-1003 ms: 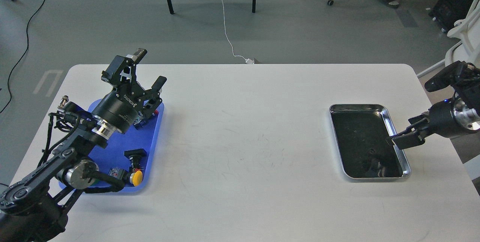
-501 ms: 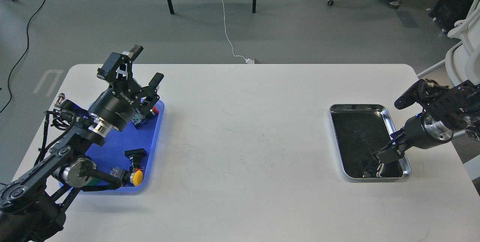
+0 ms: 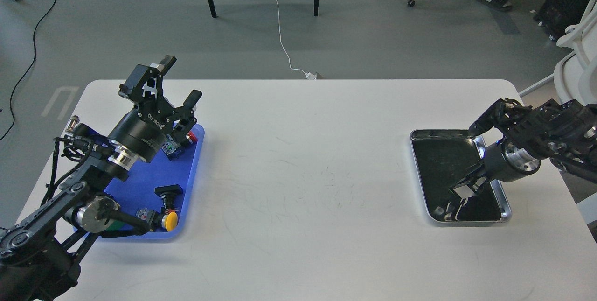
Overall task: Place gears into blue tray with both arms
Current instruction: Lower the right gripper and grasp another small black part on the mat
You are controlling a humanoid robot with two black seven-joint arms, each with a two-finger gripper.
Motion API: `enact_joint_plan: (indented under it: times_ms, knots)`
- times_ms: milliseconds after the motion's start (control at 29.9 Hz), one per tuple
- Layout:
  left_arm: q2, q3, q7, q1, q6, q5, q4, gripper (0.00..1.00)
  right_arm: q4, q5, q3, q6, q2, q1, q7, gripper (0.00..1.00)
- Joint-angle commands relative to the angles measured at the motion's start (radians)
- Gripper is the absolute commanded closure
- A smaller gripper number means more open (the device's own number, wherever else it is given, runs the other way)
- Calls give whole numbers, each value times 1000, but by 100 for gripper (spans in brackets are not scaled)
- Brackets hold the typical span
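White ROBOTIQ lettering is legible on the left gripper [image 3: 176, 79]; no other writing can be read. The blue tray [image 3: 189, 184], shallow with rounded corners, lies at the desk's [image 3: 303, 175] left edge and carries push-button switches [image 3: 167, 207]. The left gripper is raised over the tray's far end, fingers spread, nothing between them. The right gripper [image 3: 459, 193] reaches into the silver tray [image 3: 415, 151] near the desk's right edge; its finger state cannot be told. No gears can be made out.
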Motion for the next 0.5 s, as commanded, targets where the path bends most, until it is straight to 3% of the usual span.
enact_joint_plan:
  times_ms: [0, 234, 334, 468]
  knots:
    - [0, 0, 0, -1, 0, 0, 0, 2, -5, 0, -2, 0, 4, -9, 0, 41]
    - [0, 0, 0, -1, 0, 0, 0, 2, -3, 1, -2, 0, -2, -20, 0, 41]
    - [0, 0, 0, -1, 0, 0, 0, 2, -5, 0, -2, 0, -2, -20, 0, 50]
    - [0, 0, 0, -1, 0, -1, 0, 2, -5, 1, -2, 0, -5, -20, 0, 51]
